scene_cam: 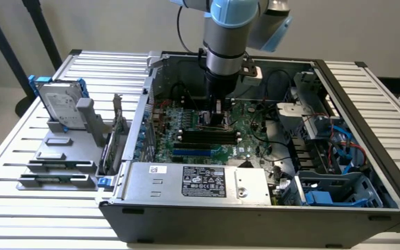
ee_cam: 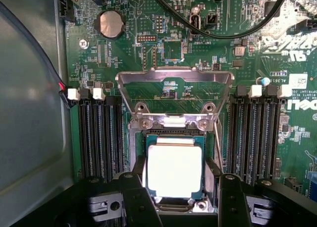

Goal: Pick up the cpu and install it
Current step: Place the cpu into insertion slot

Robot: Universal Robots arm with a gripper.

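Shiny square metal cpu (ee_cam: 174, 169) between black tool (ee_cam: 179, 197) fingers.

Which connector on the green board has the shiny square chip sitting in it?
The central socket under the raised metal load plate holds the shiny silver square cpu; the long black memory slots on either side stand empty.

A robotics lab or hardware test bench is showing here: an opened desktop computer case (scene_cam: 255, 156) is lying on a slatted metal table (scene_cam: 19, 156), a grey fixture (scene_cam: 64, 156) beside it is holding a hard drive (scene_cam: 58, 104), and a robot arm (scene_cam: 228, 36) is reaching over the motherboard (ee_cam: 198, 48).
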